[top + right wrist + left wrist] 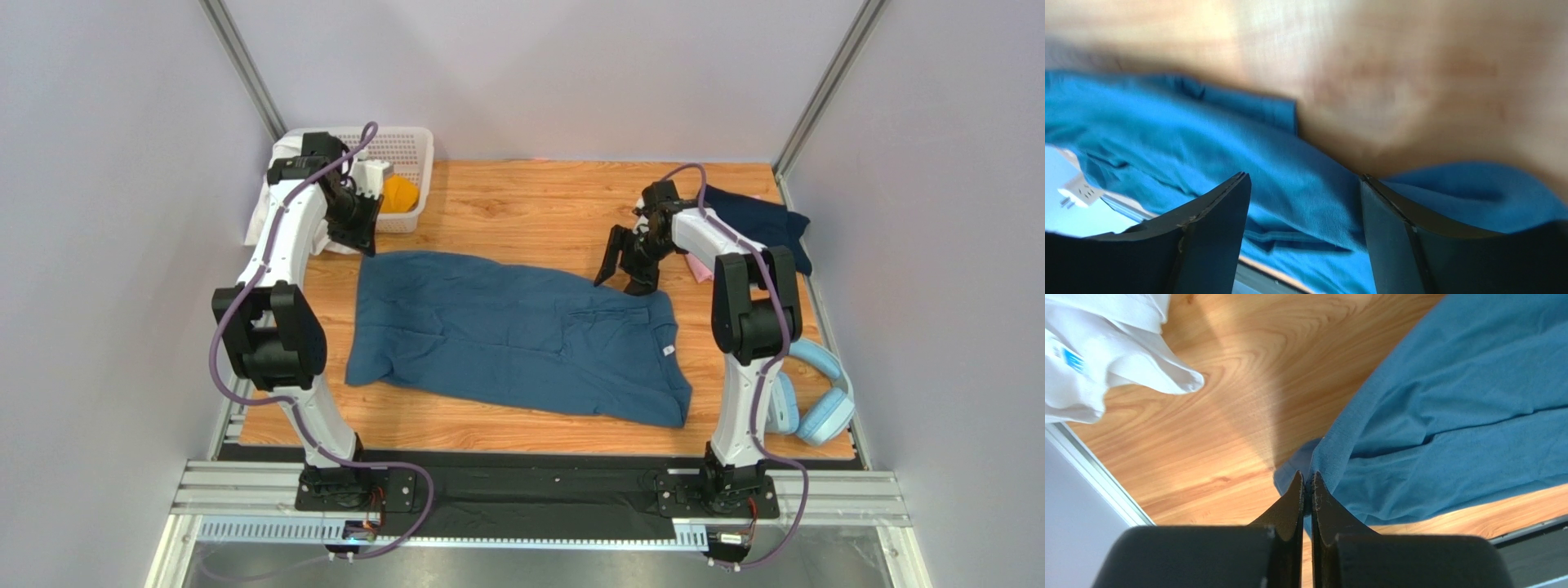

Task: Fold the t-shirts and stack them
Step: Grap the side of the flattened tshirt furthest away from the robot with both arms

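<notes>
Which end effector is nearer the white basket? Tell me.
Left. The left end effector is beside the basket, at the corner of the blue t-shirt; the right end effector is across the table.

Bright, even light; right-wrist blur.

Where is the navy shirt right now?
In the top view, the navy shirt lies at the table's far right edge, just right of the right pincer.
</notes>
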{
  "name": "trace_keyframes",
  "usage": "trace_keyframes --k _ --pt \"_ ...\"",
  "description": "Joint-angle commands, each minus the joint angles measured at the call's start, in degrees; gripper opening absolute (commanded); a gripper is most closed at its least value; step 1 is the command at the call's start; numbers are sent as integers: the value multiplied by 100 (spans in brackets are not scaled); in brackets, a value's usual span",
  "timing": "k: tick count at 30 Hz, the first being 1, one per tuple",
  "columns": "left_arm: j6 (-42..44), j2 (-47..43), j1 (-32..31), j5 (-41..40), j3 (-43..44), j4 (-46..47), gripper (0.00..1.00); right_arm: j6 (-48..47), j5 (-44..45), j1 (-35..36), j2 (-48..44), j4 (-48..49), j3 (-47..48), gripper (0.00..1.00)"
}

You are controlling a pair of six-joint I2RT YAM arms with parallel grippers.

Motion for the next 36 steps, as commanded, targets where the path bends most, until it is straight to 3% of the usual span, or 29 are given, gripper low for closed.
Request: trace_keyframes --k 1,7,8,11,17,26,31,36 --pt "26 -86 -26 74 -235 116 0 3 118 30 -792 106 -239 64" --pt "0 -200 -43 145 -358 134 0 -50 -232 30 -72 -87 471 36" --pt "26 -226 -43 119 -367 134 0 -33 -259 30 102 -96 551 20" --pt "52 -314 -43 92 -411 143 0 -6 -339 30 297 -166 832 0" --pt "0 -376 -43 171 -429 125 0 55 -172 -13 210 -289 1070 0" --pt "-158 -630 -140 312 -271 90 0 73 276 -172 -1037 -202 1088 0" --pt "-150 -842 -149 330 -165 90 0 38 417 -163 -1775 -140 651 0" --pt "-18 -947 -149 119 -209 90 0 12 601 -172 -1926 -175 131 0"
